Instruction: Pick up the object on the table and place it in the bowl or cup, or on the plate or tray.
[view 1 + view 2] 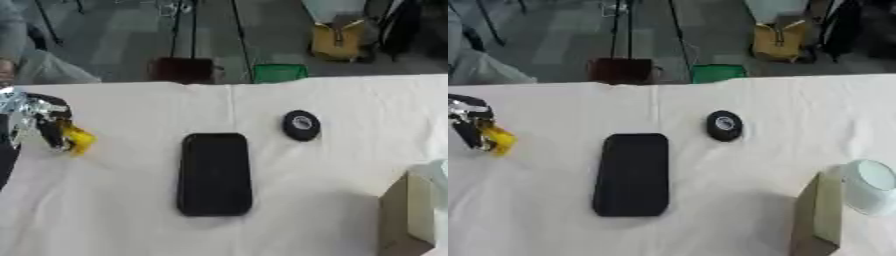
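Left eye view: we've got the yellow piece [80,140] pinched in our left hand [39,122], mid left.
Carrying step; next we swing right to the black tray [214,174], centre.

Left hand [39,122] cut by left edge; yellow object [79,140] in fingers too blurred to identify.

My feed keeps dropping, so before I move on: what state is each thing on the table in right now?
Left hand: raised at the table's left edge, fingers curled round a yellow object.
Black tray: flat on the white cloth, nothing on it.
Round black object: on the cloth, apart from the tray.
Pale cup: at the right edge.
Right hand: not in view.
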Robot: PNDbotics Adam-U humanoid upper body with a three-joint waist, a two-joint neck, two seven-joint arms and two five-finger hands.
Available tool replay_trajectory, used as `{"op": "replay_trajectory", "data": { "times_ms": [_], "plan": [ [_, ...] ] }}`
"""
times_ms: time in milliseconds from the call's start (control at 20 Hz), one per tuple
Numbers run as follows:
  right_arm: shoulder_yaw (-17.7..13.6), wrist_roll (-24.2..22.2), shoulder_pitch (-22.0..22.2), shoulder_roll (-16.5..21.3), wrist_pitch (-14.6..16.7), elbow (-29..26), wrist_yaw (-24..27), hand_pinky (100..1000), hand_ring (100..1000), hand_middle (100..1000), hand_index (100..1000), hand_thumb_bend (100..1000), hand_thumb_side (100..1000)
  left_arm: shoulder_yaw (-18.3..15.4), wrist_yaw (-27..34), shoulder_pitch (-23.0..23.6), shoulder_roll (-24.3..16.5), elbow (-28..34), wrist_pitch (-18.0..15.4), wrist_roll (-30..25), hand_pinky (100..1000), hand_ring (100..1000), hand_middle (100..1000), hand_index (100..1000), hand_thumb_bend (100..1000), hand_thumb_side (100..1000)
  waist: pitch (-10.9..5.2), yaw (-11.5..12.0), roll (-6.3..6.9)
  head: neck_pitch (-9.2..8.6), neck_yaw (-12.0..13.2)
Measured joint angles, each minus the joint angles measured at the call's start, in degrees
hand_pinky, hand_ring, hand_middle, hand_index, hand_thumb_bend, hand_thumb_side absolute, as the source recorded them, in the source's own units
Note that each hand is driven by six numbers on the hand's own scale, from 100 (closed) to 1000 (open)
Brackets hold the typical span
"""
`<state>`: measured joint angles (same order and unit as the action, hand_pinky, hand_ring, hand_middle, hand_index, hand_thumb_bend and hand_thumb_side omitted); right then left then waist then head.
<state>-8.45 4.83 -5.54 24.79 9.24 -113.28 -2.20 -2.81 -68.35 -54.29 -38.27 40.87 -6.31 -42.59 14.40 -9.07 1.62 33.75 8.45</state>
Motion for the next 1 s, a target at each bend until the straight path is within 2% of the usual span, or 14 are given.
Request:
{"op": "replay_trajectory", "data": {
  "times_ms": [150,200,250,400,700,1000],
  "plan": [
    [0.00,0.01,0.01,0.01,0.00,0.00,0.04,575,553,769,854,614,496,0.17,3.12,0.31,0.00,1.93,-0.18,-0.10,664,432,390,530,100,190,-0.20,0.04,0.00,0.00,-0.01],
    [0.00,0.01,0.00,0.01,0.00,0.00,0.06,576,554,769,854,614,495,0.25,3.78,0.34,0.00,2.30,-0.20,-0.16,619,393,359,520,100,220,-0.21,0.01,-0.05,0.00,0.04],
    [0.03,-0.02,-0.05,0.01,0.00,0.00,0.13,576,554,769,854,614,495,0.50,4.39,0.28,0.02,2.87,-0.31,-0.10,619,393,359,520,100,220,-0.44,-0.29,-0.27,0.01,0.27],
    [0.04,-0.17,-0.05,0.01,-0.09,0.00,0.44,576,555,770,854,614,495,2.44,6.55,-2.73,2.07,5.80,-1.79,1.35,612,389,357,528,100,224,-1.15,-0.62,-0.86,0.01,0.60],
    [0.01,-0.16,0.02,0.04,-0.08,0.00,0.75,577,556,770,855,614,495,9.47,11.90,-4.19,8.61,14.45,-6.89,5.56,619,415,383,552,100,212,-1.26,-0.06,-0.79,0.01,0.20],
    [0.04,-0.44,-0.16,0.11,0.07,0.00,1.15,577,556,770,855,614,494,18.14,17.46,-3.43,13.65,23.52,-12.43,2.98,623,438,404,571,100,215,-1.62,-0.74,-0.70,0.01,0.24]
  ]
}}
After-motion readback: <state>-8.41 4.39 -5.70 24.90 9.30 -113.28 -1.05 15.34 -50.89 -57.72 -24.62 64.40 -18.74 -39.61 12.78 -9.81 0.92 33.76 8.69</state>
